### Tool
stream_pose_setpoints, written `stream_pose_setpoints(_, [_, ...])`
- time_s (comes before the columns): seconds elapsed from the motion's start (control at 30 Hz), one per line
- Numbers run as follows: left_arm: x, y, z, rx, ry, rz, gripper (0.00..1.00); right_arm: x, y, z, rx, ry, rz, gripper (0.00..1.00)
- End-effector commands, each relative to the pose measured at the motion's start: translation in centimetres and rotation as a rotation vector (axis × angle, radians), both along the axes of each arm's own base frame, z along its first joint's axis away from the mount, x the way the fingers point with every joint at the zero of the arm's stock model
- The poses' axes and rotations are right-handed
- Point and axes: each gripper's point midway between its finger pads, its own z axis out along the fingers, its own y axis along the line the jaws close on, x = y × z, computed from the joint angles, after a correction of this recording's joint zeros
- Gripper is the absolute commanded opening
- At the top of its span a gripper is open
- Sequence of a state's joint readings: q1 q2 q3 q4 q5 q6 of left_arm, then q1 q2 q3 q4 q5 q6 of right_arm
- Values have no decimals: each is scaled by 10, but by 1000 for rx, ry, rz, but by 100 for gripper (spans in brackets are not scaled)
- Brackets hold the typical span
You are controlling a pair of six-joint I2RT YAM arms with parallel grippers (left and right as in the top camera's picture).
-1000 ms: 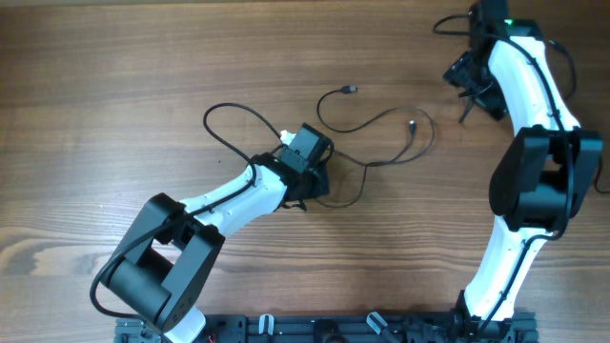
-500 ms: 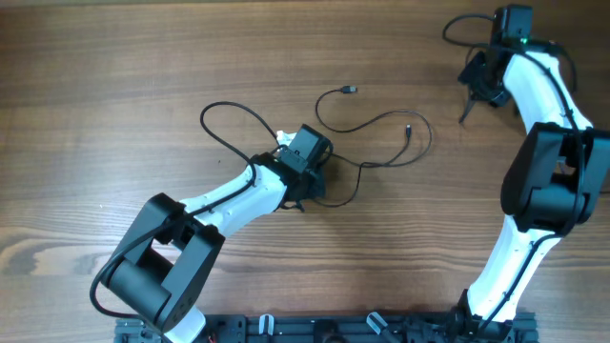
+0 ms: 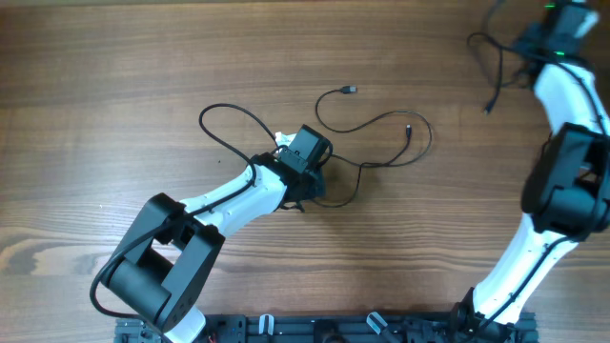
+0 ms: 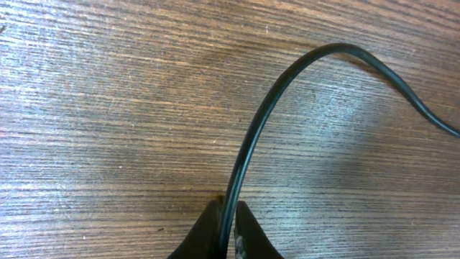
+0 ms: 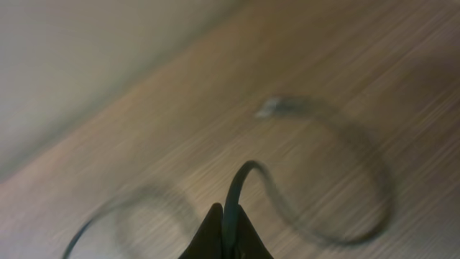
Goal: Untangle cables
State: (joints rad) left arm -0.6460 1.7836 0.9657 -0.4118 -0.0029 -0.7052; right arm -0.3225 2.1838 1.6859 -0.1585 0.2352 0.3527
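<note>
Thin black cables lie curled at the table's middle, with small plugs at their ends. One loop runs left of my left gripper. That gripper is shut on a cable, which arcs away over the wood. At the far right corner my right gripper is shut on a separate cable. This cable hangs from the gripper above the table. Its plug shows blurred in the right wrist view.
The left arm lies across the table's middle-left. The right arm rises along the right edge. The table's far edge lies close to the right gripper. A dark rail runs along the near edge.
My right gripper has shut on its cable and moved right and toward the far corner, carrying the cable along. The left arm and the middle cables have stayed put.
</note>
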Motion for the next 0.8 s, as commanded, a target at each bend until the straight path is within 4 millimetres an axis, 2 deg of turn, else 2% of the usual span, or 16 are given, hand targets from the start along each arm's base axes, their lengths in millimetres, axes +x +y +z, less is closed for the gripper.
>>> stream_pose_setpoints(0.0, [1, 2, -2, 11, 0, 18, 9, -13, -65, 38, -88, -91, -102, 4])
stream_pose_setpoints(0.03, [1, 2, -2, 11, 0, 18, 9, -11, -73, 45, -86, -134, -87, 5])
stream_pose_setpoints(0.17, [1, 2, -2, 9, -3, 18, 9, -1, -83, 71, -126, -235, -40, 5])
stream_pose_setpoints(0.23, [2, 1, -2, 6, -6, 18, 8, 3, -89, 68, -157, -246, -51, 5])
stream_pose_setpoints(0.27, [2, 2, -2, 7, -3, 18, 8, 2, -93, 59, -160, -225, -71, 15])
stream_pose_setpoints(0.3, [1, 2, -2, 10, 0, 18, 7, 2, -94, 44, -146, -191, -72, 37])
stream_pose_setpoints(0.37, [0, 3, -3, 14, 4, 17, 7, -2, -86, 5, -87, -91, -51, 99])
stream_pose_setpoints(0.47, [0, 3, -2, 12, 2, 18, 6, -7, -62, -24, 5, 8, 15, 100])
stream_pose_setpoints(0.6, [1, 2, -2, 11, 0, 17, 6, -24, -39, -21, 87, 88, 5, 100])
stream_pose_setpoints(0.63, [1, 2, -2, 11, 0, 18, 5, -29, -25, -18, 146, 97, 16, 99])
stream_pose_setpoints(0.7, [2, 2, -2, 9, -4, 18, 4, -34, 21, -14, 287, 134, 153, 100])
stream_pose_setpoints(0.77, [6, -1, 0, -5, -20, 18, 4, -44, 83, -18, 478, 190, 316, 100])
